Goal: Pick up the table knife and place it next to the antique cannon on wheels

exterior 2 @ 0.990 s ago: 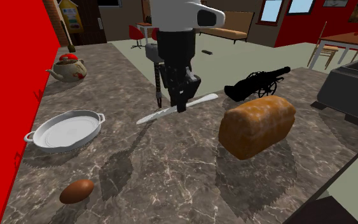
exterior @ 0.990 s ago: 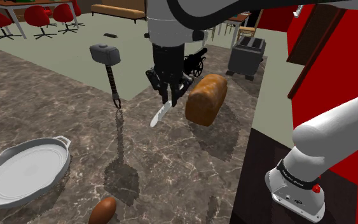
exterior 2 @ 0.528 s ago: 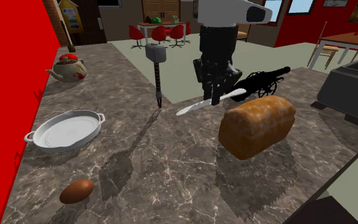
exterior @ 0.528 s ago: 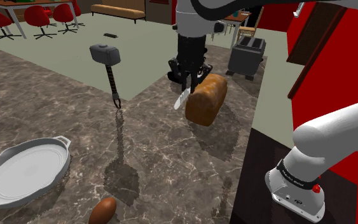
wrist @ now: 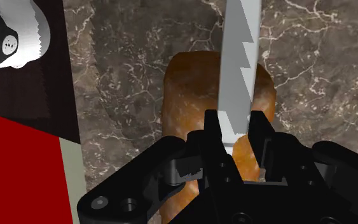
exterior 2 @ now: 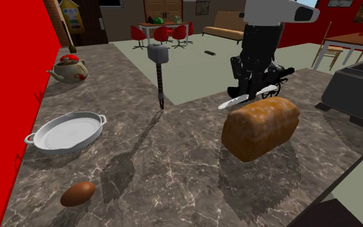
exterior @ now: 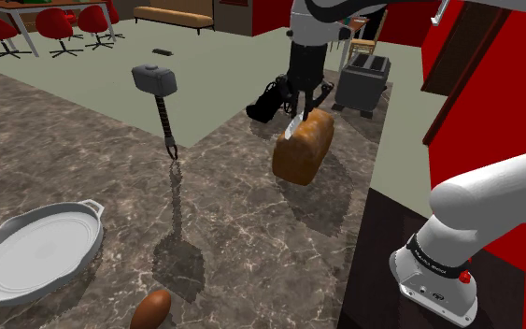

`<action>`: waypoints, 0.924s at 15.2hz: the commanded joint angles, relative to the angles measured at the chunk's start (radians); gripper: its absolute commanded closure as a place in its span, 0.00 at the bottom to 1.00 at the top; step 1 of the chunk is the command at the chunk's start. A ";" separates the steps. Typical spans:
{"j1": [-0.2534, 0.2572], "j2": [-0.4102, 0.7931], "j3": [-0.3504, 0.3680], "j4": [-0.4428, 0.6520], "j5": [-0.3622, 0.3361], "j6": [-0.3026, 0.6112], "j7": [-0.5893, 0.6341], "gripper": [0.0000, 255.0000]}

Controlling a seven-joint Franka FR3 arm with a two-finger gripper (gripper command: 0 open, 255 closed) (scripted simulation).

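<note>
My black gripper (exterior: 299, 112) is shut on a silver table knife (exterior: 291, 130), carried in the air over the far end of a brown bread loaf (exterior: 304, 146). The black wheeled cannon (exterior: 268, 101) stands just beyond on the marble counter (exterior: 233, 234), to the shoulder view's left of the gripper. In the second exterior view the knife (exterior 2: 241, 98) lies nearly level in the gripper (exterior 2: 251, 90), above the loaf (exterior 2: 260, 128); the hand hides most of the cannon (exterior 2: 285, 70). The wrist view shows the serrated blade (wrist: 240, 63) sticking out between the fingers (wrist: 212, 130) over the loaf (wrist: 190, 89).
A grey-headed hammer (exterior: 161, 92) stands upright at the counter's far edge. A dark toaster (exterior: 362, 82) sits beyond the loaf. A white oval dish (exterior: 32, 252) and a brown egg-shaped thing (exterior: 151, 308) lie near the front. A teapot (exterior 2: 70, 68) stands by the red wall.
The arm has carried the knife away from the hammer, across the counter, to above the loaf's far end beside the cannon. The grip has stayed the same.
</note>
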 commanded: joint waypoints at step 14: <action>-0.141 0.104 -0.237 0.014 -0.145 0.044 -0.330 1.00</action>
